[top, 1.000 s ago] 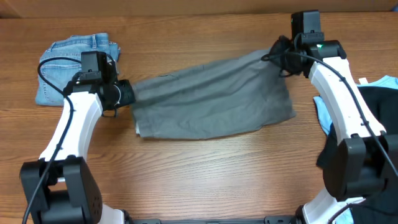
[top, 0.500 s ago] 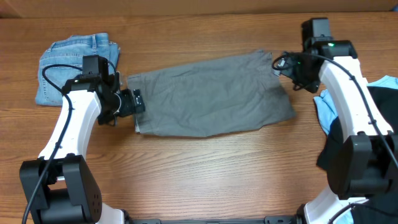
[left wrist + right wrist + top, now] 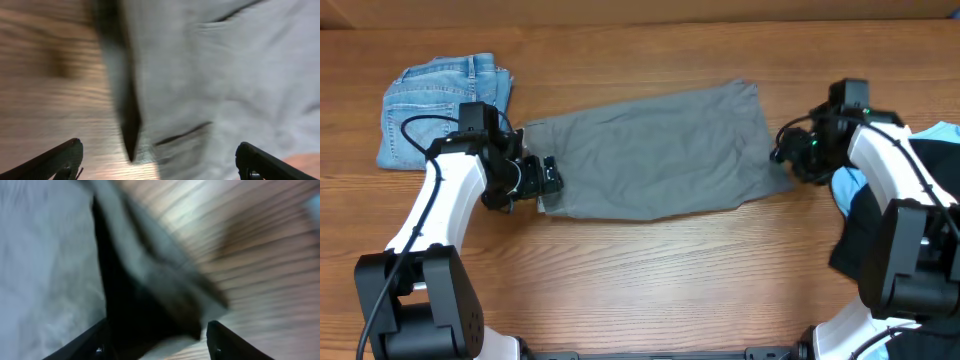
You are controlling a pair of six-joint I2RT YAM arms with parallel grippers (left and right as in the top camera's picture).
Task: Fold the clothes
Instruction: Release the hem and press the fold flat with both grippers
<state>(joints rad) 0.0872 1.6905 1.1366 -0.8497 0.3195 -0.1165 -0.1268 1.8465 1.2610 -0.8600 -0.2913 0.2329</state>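
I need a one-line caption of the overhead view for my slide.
With left gripper and right gripper open at opposite ends, a gray garment lies flat; folded jeans at far left.

The counter point(image 3: 650, 280) is smooth, grained wood. The garment point(image 3: 650, 150) is matt grey cloth, softly creased. Jeans point(image 3: 435, 100) at the far left corner are faded blue denim. The left arm point(image 3: 445, 205) has a glossy white shell.

White-shelled arms point(image 3: 438, 205) with black joints point(image 3: 478, 120) and black cables point(image 3: 410, 126).
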